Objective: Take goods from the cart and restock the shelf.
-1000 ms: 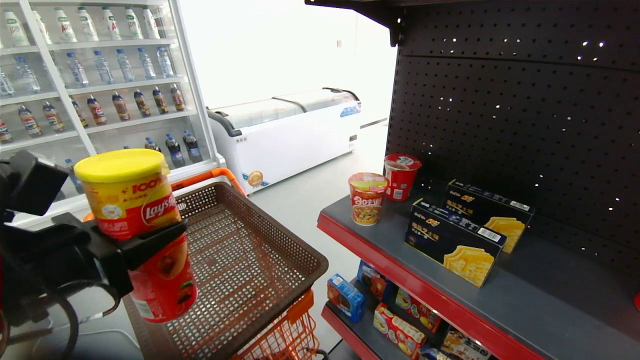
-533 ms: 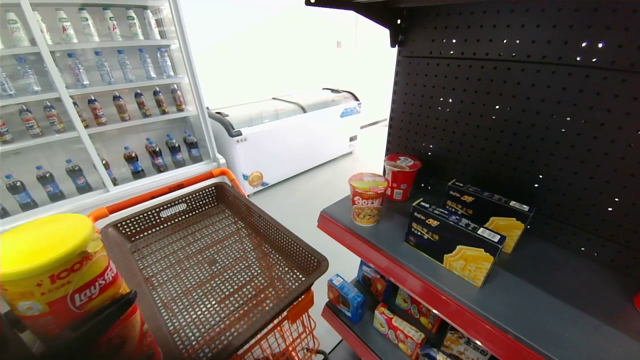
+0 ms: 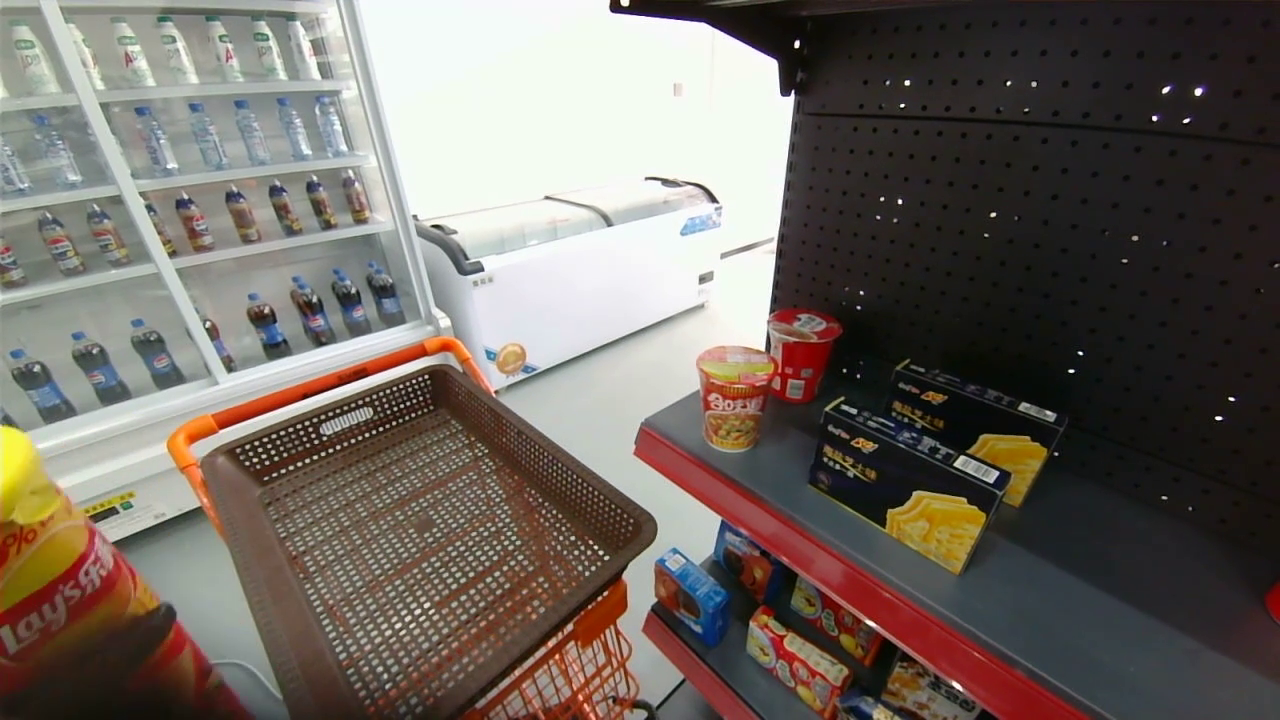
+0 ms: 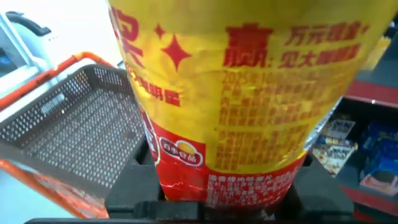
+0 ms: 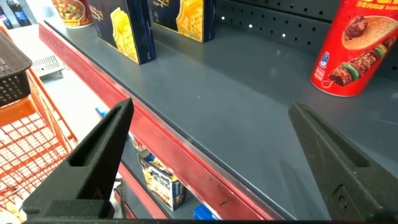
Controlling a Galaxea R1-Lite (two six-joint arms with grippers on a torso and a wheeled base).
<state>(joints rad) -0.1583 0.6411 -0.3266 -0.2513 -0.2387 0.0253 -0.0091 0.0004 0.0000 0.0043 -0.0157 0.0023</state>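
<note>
Left gripper (image 4: 219,193) pinches the nearly upright can (image 3: 55,590) at lower left; the shelf (image 3: 1050,600) is far right, under the spread right gripper (image 5: 211,112)

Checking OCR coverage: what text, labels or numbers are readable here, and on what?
Chips can: brand logo, big characters, fine print; legible, not transcribed here.
Front noodle cup: big label characters; legible, not transcribed.
Front blue box: small print and barcode; too small.
Red can on the shelf: blue badge; too small.
Fridge bottles: labels too small.
</note>
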